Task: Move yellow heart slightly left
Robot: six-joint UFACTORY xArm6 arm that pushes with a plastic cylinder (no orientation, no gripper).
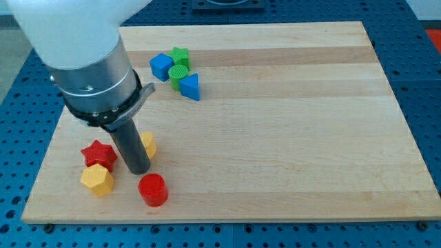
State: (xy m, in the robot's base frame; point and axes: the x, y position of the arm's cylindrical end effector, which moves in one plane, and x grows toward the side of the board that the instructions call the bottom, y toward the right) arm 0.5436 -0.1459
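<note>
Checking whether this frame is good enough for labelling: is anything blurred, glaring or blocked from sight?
Camera view: sharp and evenly lit, no strong glare on the pale wooden board; soft shadows only. The dark rod hides most of the yellow heart block, and my tip sits at that block's left edge, beside the red star block. The arm's white housing is cropped at the view's top.

yellow heart (148,144) — half behind rod (129,143)
</note>
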